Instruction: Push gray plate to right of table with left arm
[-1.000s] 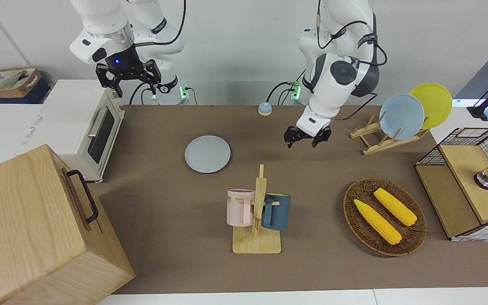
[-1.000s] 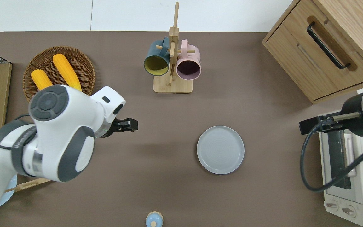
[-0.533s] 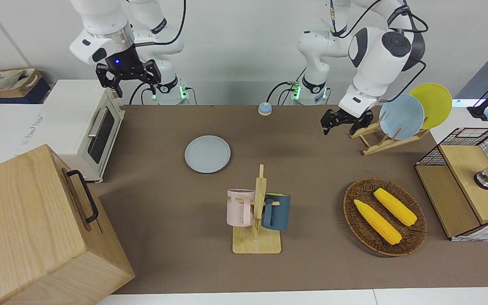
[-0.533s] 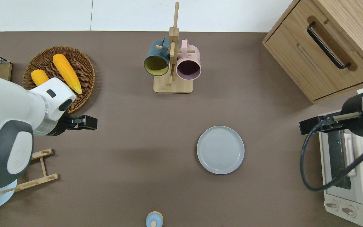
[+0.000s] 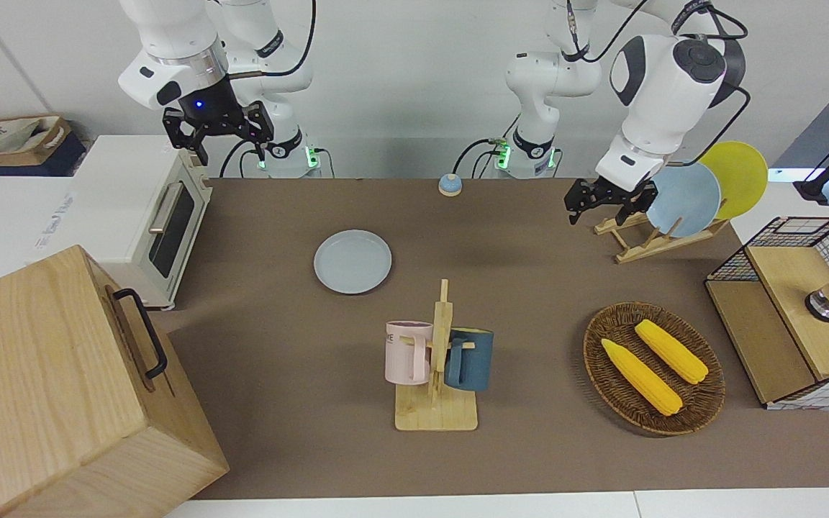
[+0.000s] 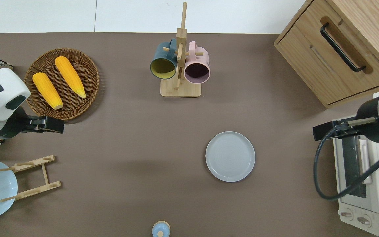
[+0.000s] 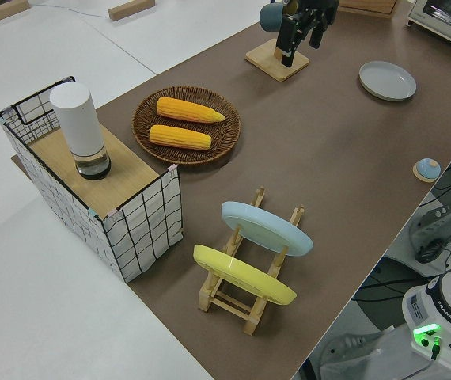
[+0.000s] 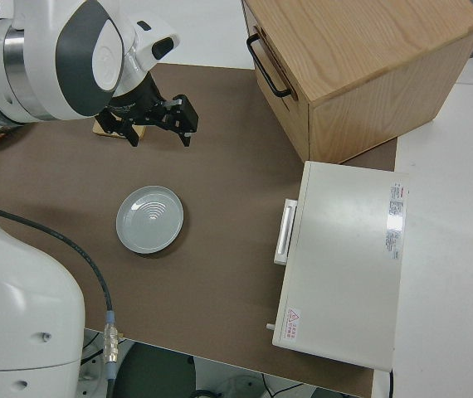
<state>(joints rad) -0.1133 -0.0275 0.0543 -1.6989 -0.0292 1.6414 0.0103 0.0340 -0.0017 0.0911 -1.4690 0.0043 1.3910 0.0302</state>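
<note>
We look down on a long brown table (image 6: pixel 137 131) with a white rim. The gray plate (image 6: pixel 230 156) lies flat on it, toward the right arm's end, just short of the toaster oven (image 6: pixel 360 184). The left gripper (image 5: pixel 607 202) hangs with fingers spread, up near the plate rack (image 5: pixel 641 241) and well apart from the plate, so we judge the push done. The right arm is parked, its right gripper (image 5: pixel 218 128) open too.

Both arms are white with dark gray round joint caps and black cables. Each hand is black: the left hand (image 5: pixel 609 201), the right hand (image 5: pixel 218 128) with a small blue light.
</note>
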